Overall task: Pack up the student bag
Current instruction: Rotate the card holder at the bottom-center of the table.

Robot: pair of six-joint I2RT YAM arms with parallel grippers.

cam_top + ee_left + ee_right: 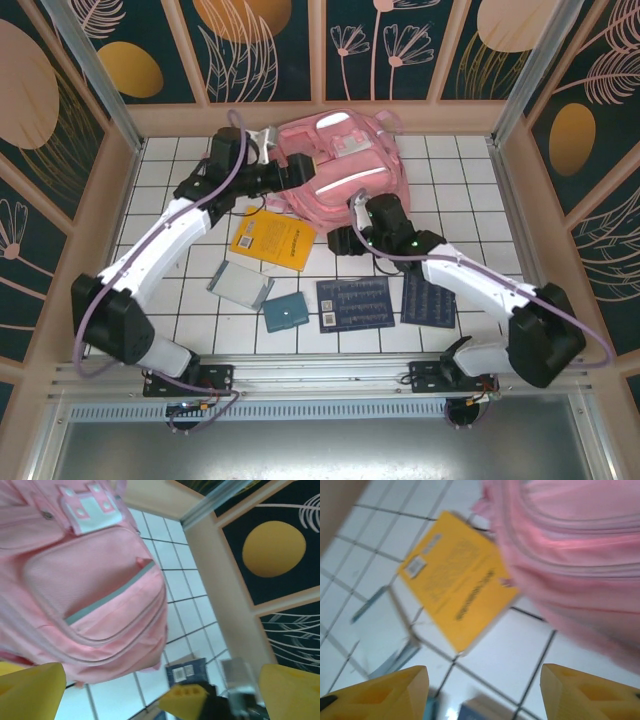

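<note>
Pink and soft, the student bag (pixel 340 165) lies, seemingly zipped, just ahead of the left hand (pixel 268 146) and the right hand (pixel 482 692), both spread open and empty, so the left should pin its slack fabric while the right pulls it open before fetching the yellow book (pixel 272 240) beside it.

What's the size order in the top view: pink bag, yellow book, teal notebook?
Largest to smallest:
1. student bag
2. yellow book
3. teal notebook
Gaps are clear, no ties.
</note>
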